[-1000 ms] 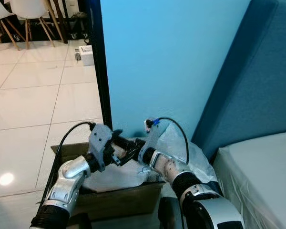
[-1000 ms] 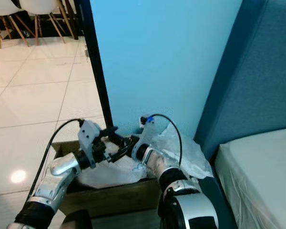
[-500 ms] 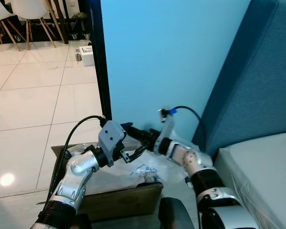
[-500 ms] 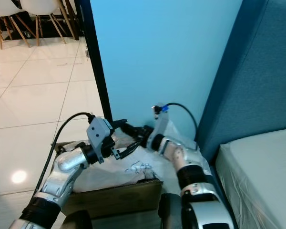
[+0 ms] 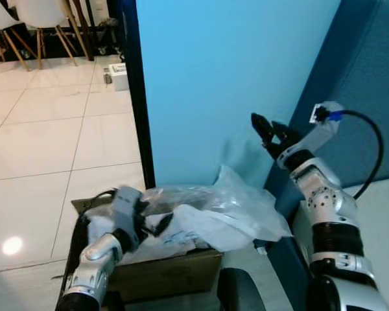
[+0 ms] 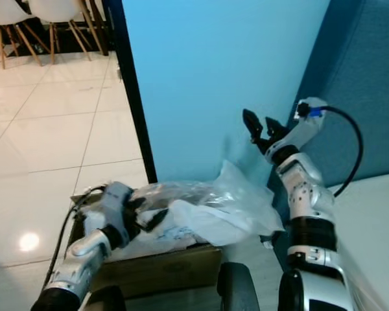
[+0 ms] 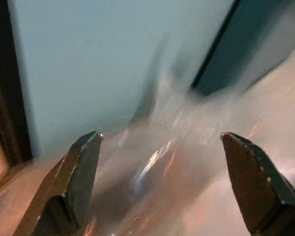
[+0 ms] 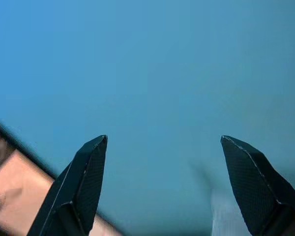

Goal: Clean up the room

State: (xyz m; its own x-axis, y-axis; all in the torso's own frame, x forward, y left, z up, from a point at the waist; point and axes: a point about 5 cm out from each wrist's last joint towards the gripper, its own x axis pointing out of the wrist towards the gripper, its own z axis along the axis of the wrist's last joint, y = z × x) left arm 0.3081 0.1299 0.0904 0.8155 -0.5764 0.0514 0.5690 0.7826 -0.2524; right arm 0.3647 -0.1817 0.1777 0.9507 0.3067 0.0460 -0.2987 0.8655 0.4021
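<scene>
One clear plastic bag [image 5: 214,207] spills across the cardboard box [image 5: 168,269] at lower centre, by the blue wall [image 5: 227,78].
Thin and crinkly, it looks feather-light, slippery and easily torn, so a bunched fold should give better purchase than a flat face. Compared with half a second ago, the right claw [image 5: 267,129] has lifted from the box to centre right, fingers apart and empty; the left claw [image 5: 157,220] has sunk against the bag, fingers spread.
</scene>
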